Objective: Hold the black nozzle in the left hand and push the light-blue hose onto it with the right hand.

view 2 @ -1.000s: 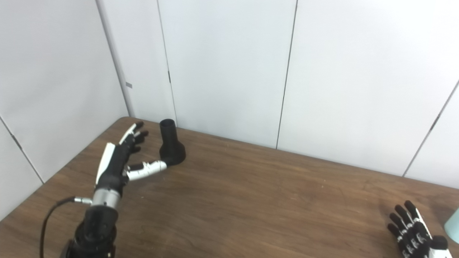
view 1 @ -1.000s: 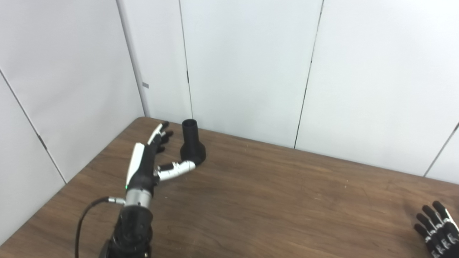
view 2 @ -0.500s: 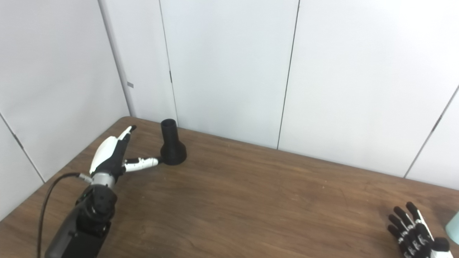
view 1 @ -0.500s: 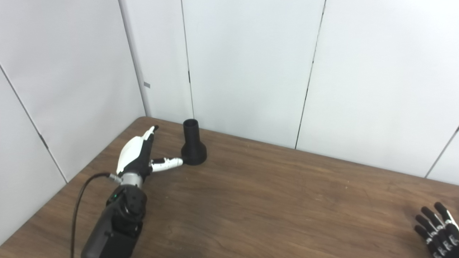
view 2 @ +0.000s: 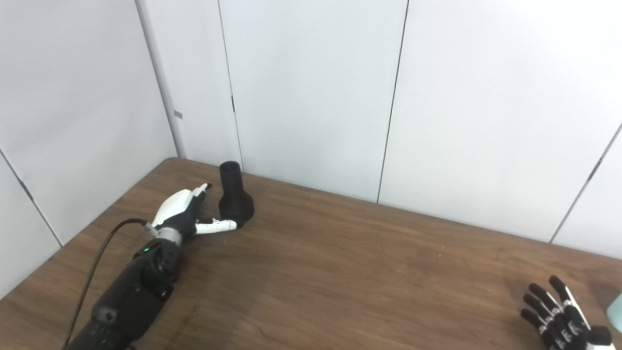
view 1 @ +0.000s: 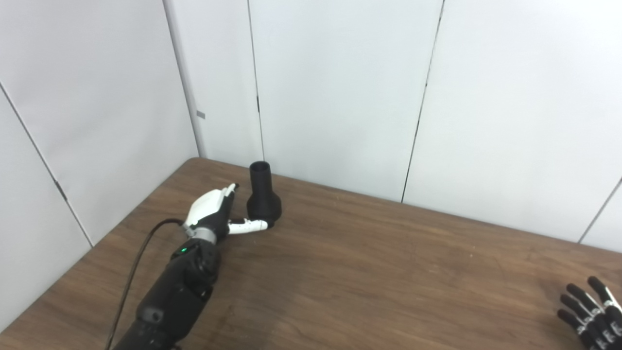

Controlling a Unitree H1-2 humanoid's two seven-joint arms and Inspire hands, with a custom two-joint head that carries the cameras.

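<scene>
Black nozzle (view 1: 263, 196) stands upright near the table's (view 1: 369, 272) far left corner, just right of the left hand's (view 1: 214, 214) spread fingers

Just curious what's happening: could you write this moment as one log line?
left hand: open beside black nozzle | nozzle: upright on table | right hand: open, idle
</scene>
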